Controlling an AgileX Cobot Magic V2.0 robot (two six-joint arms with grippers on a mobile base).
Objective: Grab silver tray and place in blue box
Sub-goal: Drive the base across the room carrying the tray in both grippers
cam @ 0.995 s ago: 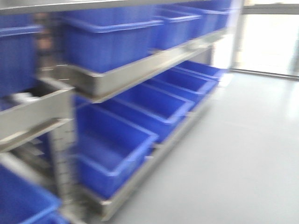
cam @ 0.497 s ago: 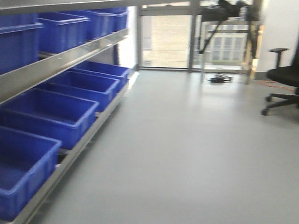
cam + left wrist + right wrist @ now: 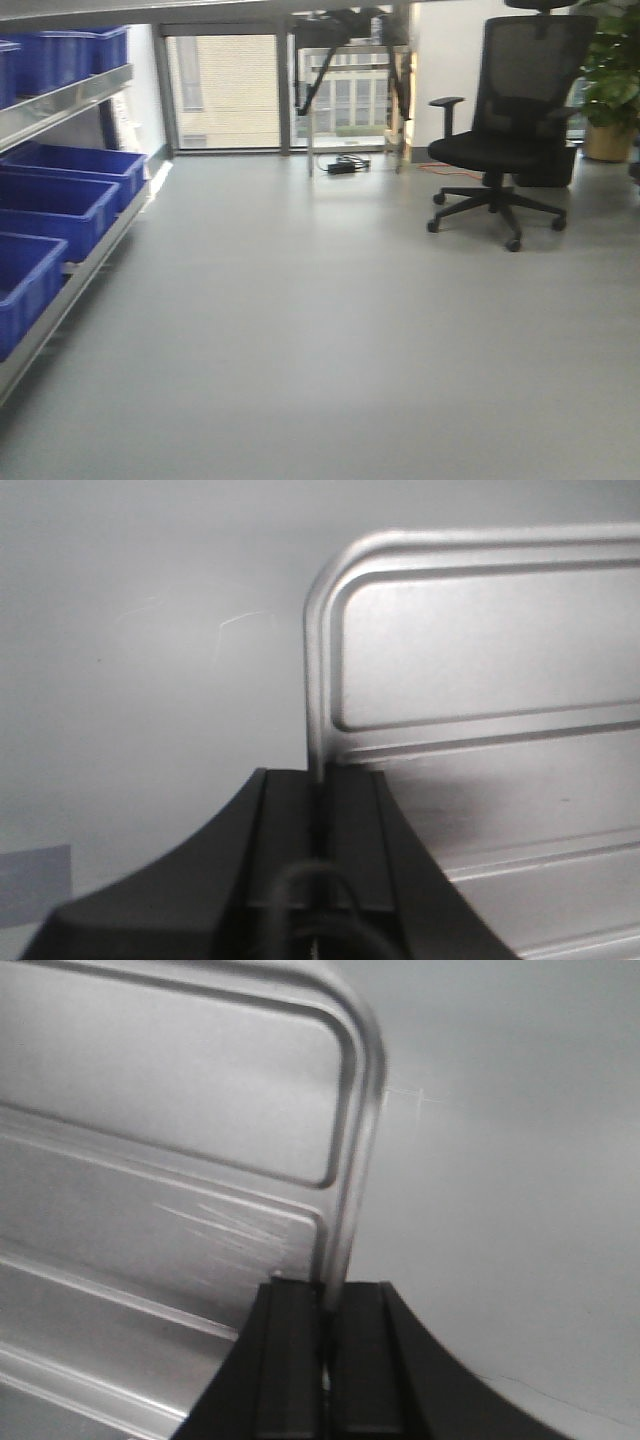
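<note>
Pinching opposite rims, the left gripper (image 3: 318, 785) and right gripper (image 3: 325, 1295) are both clamped on the silver tray (image 3: 480, 680), held above grey floor (image 3: 320, 330). Blue boxes (image 3: 60, 200) line the front view's nine o'clock.

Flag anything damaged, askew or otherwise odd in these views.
Only minor wear: the silver tray has a patch of fine scratches on its floor, near the rim that the right tool pinches. The left tool pinches a rim too. Nothing looks bent or spilled.
</note>
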